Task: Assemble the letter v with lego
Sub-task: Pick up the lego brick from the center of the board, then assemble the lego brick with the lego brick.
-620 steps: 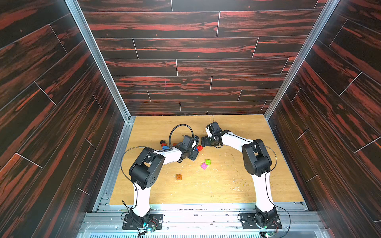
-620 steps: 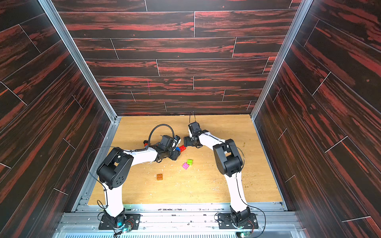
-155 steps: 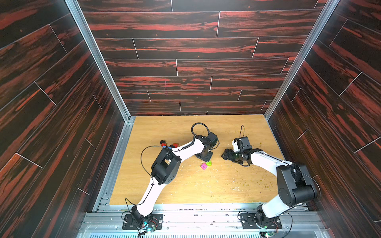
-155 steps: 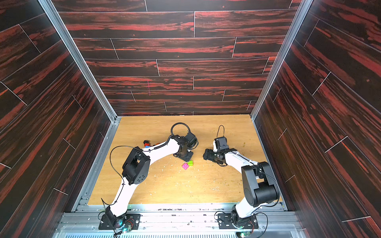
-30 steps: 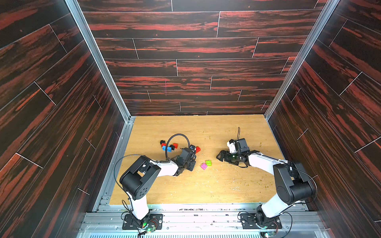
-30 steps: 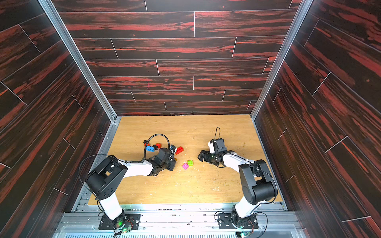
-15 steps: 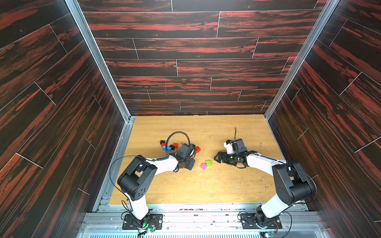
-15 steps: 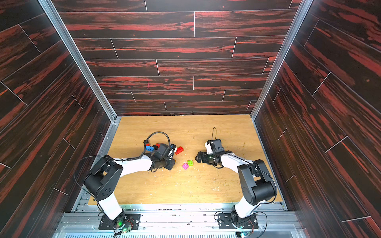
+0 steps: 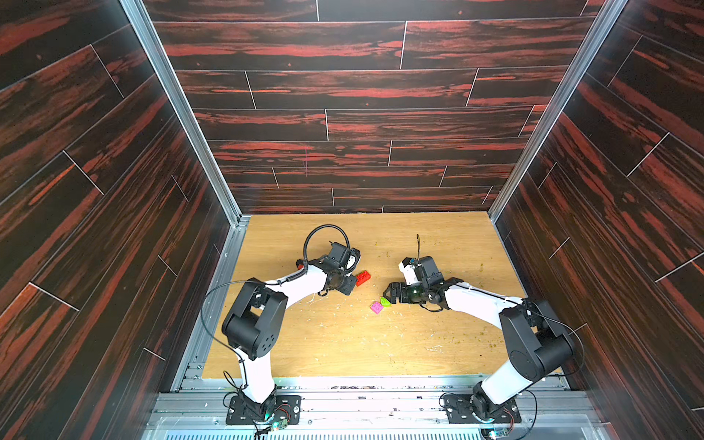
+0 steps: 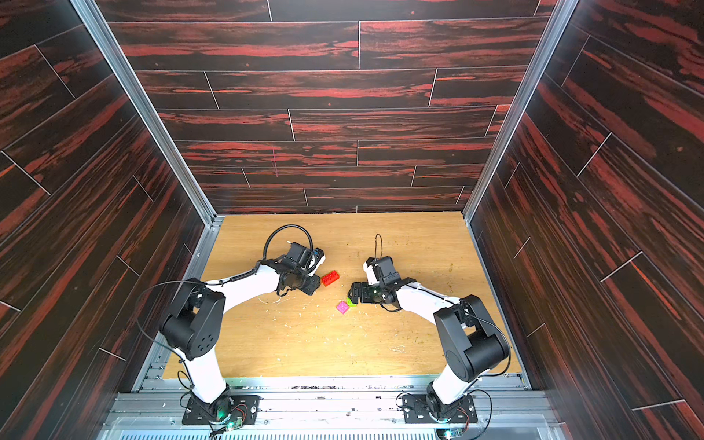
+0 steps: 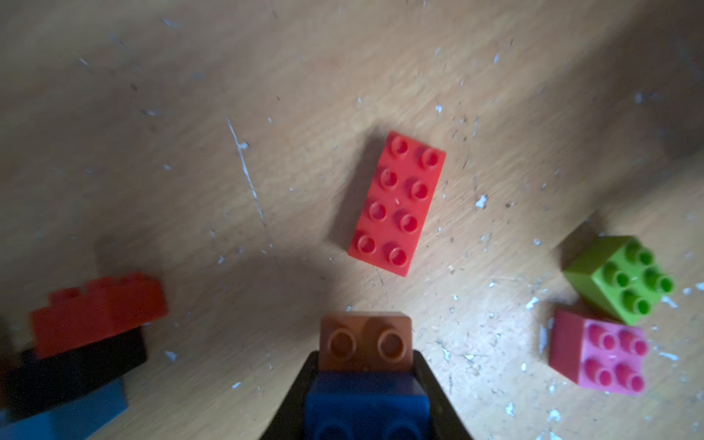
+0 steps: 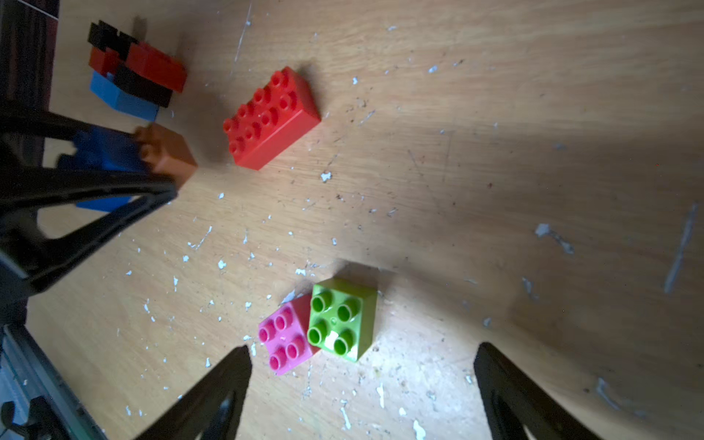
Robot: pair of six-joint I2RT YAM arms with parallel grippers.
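In both top views, the wooden table (image 9: pixel 343 343) fills the lower middle of the frame, and the bricks lie in a loose band across its centre.

Furthest left is a small stack of joined bricks (image 12: pixel 133 72), with red on top, black under it and light blue at the bottom. In the top views the left arm hides nearly all of it.

Next comes the left claw (image 9: pixel 344 284), left of the frame's centre and pointing right. Its jaws are closed tight on a blue brick (image 11: pixel 365 400). An orange brick (image 11: pixel 365 341) is joined to the blue one and sticks out past the fingertips. The left wrist view shows 2 studs on its face.

Just right of that claw tip, a long red brick (image 9: pixel 362 277) lies flat on the table with its studs up, 8 of them in 2 rows. It is near the orange brick but apart from it.

Lower and further right, close to the frame's centre, sit a pink brick (image 9: pixel 376 307) and a green brick (image 9: pixel 385 301). Both are square with 4 studs facing up, and they touch, with pink to the left of green.

The right claw (image 9: pixel 392 295) is just right of the green brick and points left at it. Its jaws are spread wide and hold nothing. In the right wrist view the green brick lies just ahead of the gap between the 2 fingers (image 12: pixel 228 381).
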